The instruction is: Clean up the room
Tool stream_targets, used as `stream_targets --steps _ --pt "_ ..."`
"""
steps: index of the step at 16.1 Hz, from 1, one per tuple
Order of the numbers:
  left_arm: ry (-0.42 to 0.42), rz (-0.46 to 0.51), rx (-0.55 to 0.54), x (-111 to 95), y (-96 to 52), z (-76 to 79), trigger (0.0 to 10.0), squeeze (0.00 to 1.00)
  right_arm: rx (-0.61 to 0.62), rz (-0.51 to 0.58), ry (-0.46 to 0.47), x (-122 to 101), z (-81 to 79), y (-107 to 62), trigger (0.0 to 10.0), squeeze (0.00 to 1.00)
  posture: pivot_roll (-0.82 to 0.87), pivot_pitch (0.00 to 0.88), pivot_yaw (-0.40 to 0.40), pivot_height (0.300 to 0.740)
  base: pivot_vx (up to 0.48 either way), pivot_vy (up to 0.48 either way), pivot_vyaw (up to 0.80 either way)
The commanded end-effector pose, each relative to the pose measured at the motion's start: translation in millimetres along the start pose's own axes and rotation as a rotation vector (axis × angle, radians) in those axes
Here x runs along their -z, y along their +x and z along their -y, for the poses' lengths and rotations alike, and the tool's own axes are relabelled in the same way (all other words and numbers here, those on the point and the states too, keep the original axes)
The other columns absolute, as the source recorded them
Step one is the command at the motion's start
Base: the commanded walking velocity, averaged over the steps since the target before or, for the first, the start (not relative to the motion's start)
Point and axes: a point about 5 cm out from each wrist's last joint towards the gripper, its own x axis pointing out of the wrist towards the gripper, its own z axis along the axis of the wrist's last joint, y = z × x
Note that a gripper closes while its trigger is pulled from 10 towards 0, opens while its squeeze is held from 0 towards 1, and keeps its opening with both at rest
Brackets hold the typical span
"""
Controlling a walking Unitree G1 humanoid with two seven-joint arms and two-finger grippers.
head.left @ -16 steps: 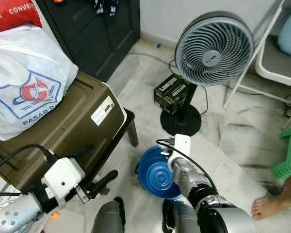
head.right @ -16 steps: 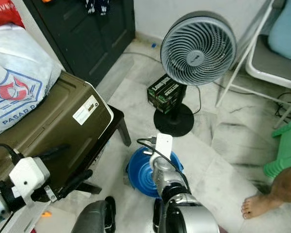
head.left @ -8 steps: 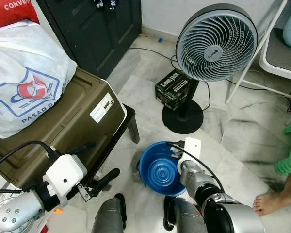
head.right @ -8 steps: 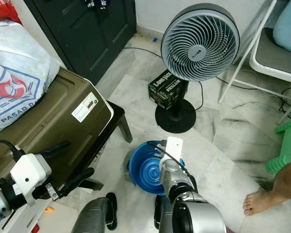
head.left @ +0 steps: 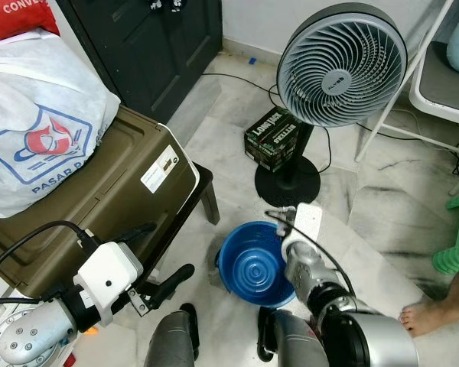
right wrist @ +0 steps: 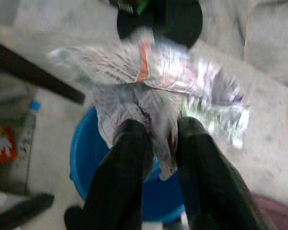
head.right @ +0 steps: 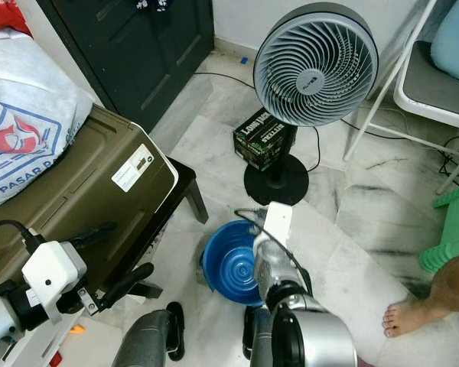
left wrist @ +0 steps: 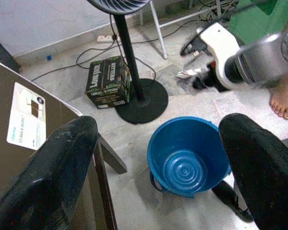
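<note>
1. Right gripper [right wrist: 156,139] was clenched on a crumpled wrapper [right wrist: 149,81], held above the blue bucket [head.left: 252,264] on the floor.
2. Left gripper [left wrist: 158,158] hung with its fingers spread, holding nothing.
3. Step judged: disposal; next, centre over the bucket's mouth and release.

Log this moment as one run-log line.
right gripper: shut on crumpled wrapper, above blue bucket | left gripper: open, idle beside olive storage box

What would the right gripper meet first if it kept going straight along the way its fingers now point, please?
Most likely the blue bucket: the right gripper, shut on a crumpled wrapper, points down toward its rim. Depth is unclear, so it might pass the edge and reach the floor.
</note>
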Motion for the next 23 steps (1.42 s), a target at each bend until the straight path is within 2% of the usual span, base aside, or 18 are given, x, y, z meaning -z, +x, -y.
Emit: stream_targets --steps 1,4,7,8,11,12,13,14,16,17,19,20,21,23 --pt "0.011 -0.010 -0.005 -1 -2.5 1.4 10.0 0.00 -0.013 0.009 0.039 -1 -3.9 -0.9 10.0 1.00 0.25 0.300 0.052 0.740 0.000 0.000 0.00" --pt "0.023 -0.005 -0.010 -1 -0.3 -1.0 10.0 0.00 -0.070 0.080 0.067 -14 -17.1 -3.4 10.0 1.00 0.24 0.293 0.054 0.740 0.000 0.000 0.00" --pt "0.026 0.004 -0.010 -1 3.8 -1.6 10.0 0.00 -0.106 0.115 0.081 -16 -21.8 -6.6 10.0 1.00 0.24 0.287 0.053 0.740 0.000 0.000 0.00" --pt "0.027 0.010 -0.011 -1 6.8 -1.9 10.0 0.00 -0.158 0.163 0.083 -20 -24.6 -11.6 10.0 1.00 0.22 0.278 0.047 0.740 0.000 0.000 0.00" --pt "0.027 0.053 -0.029 -2 21.2 -3.9 10.0 0.00 -0.371 0.303 0.046 -33 -29.4 -41.8 10.0 1.00 0.17 0.243 0.029 0.740 0.000 0.000 0.00" --pt "0.027 0.063 -0.033 -3 24.7 -4.6 10.0 0.00 -0.401 0.328 0.034 -35 -28.2 -48.1 10.0 1.00 0.16 0.234 0.025 0.740 0.000 0.000 0.00" --pt "0.028 0.088 -0.043 -4 32.1 -6.4 10.0 0.00 -0.473 0.373 -0.027 -38 -24.4 -63.3 10.0 1.00 0.13 0.211 0.016 0.740 0.000 0.000 0.00" --pt "0.029 0.094 -0.046 -4 35.9 -7.6 10.0 0.00 -0.495 0.378 -0.047 -38 -23.1 -66.4 10.0 1.00 0.12 0.203 0.013 0.740 0.000 0.000 0.00" --pt "0.028 0.165 -0.083 -9 60.0 -16.2 10.0 0.00 -0.620 0.375 -0.187 -30 6.2 -94.5 10.0 1.00 0.05 0.137 -0.008 0.740 0.000 0.000 0.00" --pt "0.027 0.171 -0.091 -9 63.8 -17.7 10.0 0.00 -0.634 0.364 -0.213 -27 10.5 -97.0 10.0 1.00 0.03 0.124 -0.010 0.740 0.000 0.000 0.00" --pt "0.023 0.196 -0.152 -6 80.5 -24.3 10.0 0.00 -0.692 0.296 -0.327 -16 37.7 -113.8 10.0 1.00 -0.02 0.071 -0.014 0.740 0.000 0.000 0.00" --pt "0.015 0.205 -0.165 -6 83.2 -25.4 10.0 0.00 -0.711 0.282 -0.364 -15 41.9 -118.4 10.0 1.00 -0.03 0.057 -0.016 0.740 0.000 0.000 0.00" --pt "0.005 0.225 -0.181 -7 91.5 -28.0 10.0 0.00 -0.748 0.253 -0.438 -13 48.2 -123.9 10.0 1.00 -0.05 0.032 -0.021 0.740 0.000 0.000 0.00" --pt "0.034 0.245 -0.235 -8 102.9 -32.3 10.0 0.00 -0.763 0.237 -0.501 -16 55.2 -124.6 10.0 1.00 -0.05 0.000 -0.024 0.740 0.000 0.000 0.00"
